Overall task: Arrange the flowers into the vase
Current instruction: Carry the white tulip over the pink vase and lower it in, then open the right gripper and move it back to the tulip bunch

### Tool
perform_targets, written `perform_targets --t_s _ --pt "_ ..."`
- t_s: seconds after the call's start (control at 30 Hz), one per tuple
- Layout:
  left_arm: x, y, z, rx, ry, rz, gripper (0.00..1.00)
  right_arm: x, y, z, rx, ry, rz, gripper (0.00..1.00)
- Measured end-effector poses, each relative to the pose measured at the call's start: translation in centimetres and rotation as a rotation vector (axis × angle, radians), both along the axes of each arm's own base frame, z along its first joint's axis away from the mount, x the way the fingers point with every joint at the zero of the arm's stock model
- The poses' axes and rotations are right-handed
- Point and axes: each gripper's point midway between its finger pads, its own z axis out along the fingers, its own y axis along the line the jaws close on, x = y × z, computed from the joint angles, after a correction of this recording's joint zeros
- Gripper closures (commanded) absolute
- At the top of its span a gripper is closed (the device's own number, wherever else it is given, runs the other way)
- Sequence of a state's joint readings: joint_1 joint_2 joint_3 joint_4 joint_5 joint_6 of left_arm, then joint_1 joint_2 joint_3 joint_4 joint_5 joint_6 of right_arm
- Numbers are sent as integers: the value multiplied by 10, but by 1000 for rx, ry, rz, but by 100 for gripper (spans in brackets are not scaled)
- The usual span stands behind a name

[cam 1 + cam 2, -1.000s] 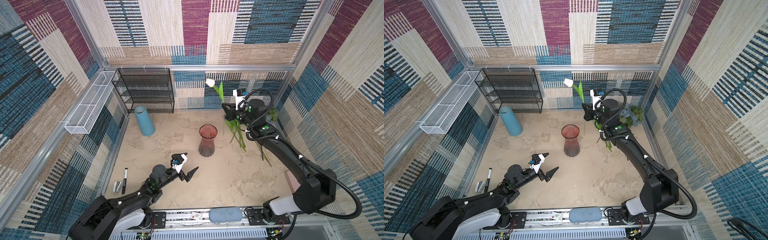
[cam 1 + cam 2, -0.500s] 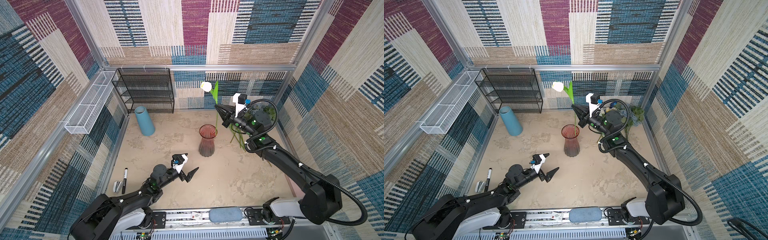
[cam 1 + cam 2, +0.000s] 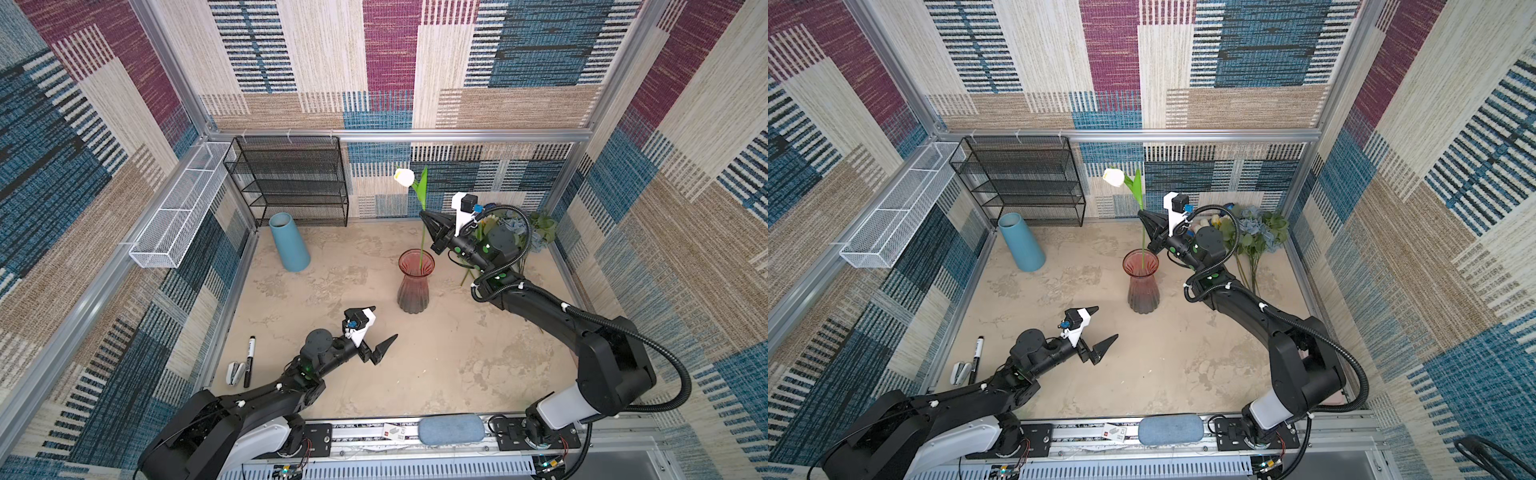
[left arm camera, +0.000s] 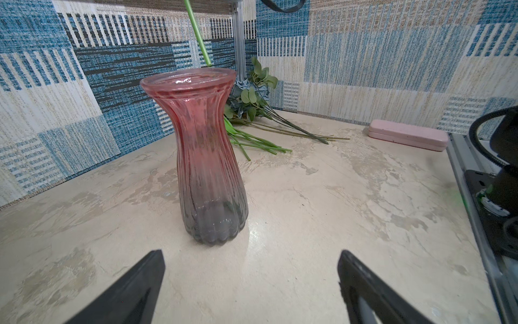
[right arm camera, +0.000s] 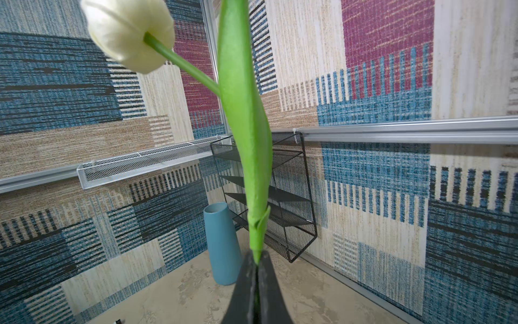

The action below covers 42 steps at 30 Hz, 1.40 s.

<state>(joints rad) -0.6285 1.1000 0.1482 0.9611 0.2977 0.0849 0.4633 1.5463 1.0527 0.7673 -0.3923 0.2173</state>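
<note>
The right gripper [image 3: 423,215] is clenched on the green stem of a white tulip [image 3: 404,176], just under its long leaf; in the right wrist view the two fingertips [image 5: 250,269] pinch the stem with the leaf and bloom [image 5: 129,33] above them. It holds the tulip nearly upright over the red glass vase [image 3: 415,286], which stands near the middle of the table [image 3: 436,374]. In both top views the stem's lower end shows within the ring of the vase's mouth, and the bloom [image 3: 1113,176] leans to the left. In the left wrist view the stem meets the far side of the vase [image 4: 208,157] rim; how deep it goes I cannot tell. The left gripper [image 3: 381,324] hovers low, near and left of the vase, released with its jaws wide apart and nothing between them. The other flowers [image 3: 1258,232] lie in the far right corner, heads to the wall, well apart from the vase. A blue vase [image 3: 289,243] stands far left, beside a black rack [image 3: 291,183].
</note>
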Motion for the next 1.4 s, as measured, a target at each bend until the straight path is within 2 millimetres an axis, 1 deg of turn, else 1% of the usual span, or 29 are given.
perform_targets --t_s 0.13,0.23,0.37,0.4,0.47,0.53,0.6,0.7,0.8,0.87,0.97,1.0,1.07,1.13,1.17,1.27,1.33,1.4 --pt "0 0 0 0 -1 0 1 -6 11 -19 -39 -7 1 100" --pt "0 0 1 -2 -3 0 1 -11 16 -35 -78 -22 -4 100" --pt "0 0 2 -4 -6 0 1 -15 17 -55 -123 -22 -8 95" --pt "0 0 2 -4 -6 0 1 -16 17 -58 -129 -20 -8 92" --pt "0 0 2 -4 -6 0 1 -18 17 -62 -146 -27 -10 81" --pt "0 0 2 -4 -6 0 1 -21 18 -64 -156 -36 -5 73" --pt "0 0 3 -4 -6 -1 1 -24 18 -63 -166 -51 -3 60" --pt "0 0 3 -4 -7 -1 1 -27 18 -61 -181 -70 -6 52" --pt "0 -1 3 -4 -7 -1 1 -26 18 -63 -195 -60 -11 49" --pt "0 -1 3 -4 -6 -1 1 -25 16 -63 -203 -57 -25 45" --pt "0 -1 3 -4 -6 -1 1 -25 11 -59 -206 -56 -52 43" --pt "0 -1 3 -4 -6 -1 1 -25 9 -57 -204 -56 -64 40" --pt "0 -1 3 -3 -5 -1 1 -25 3 -48 -192 -65 -92 40" --pt "0 -1 2 -2 -4 -1 1 -26 -4 -35 -171 -76 -129 31" --pt "0 -1 2 -2 -4 -2 1 -26 -8 -30 -157 -80 -147 30" --pt "0 -1 2 -3 -4 -2 0 -25 -22 -11 -111 -85 -220 23" --pt "0 -1 4 -6 -8 -6 0 -20 -33 1 -85 -77 -283 22" --pt "-2 -1 7 -12 -15 -10 0 -9 -49 9 -60 -48 -358 21"
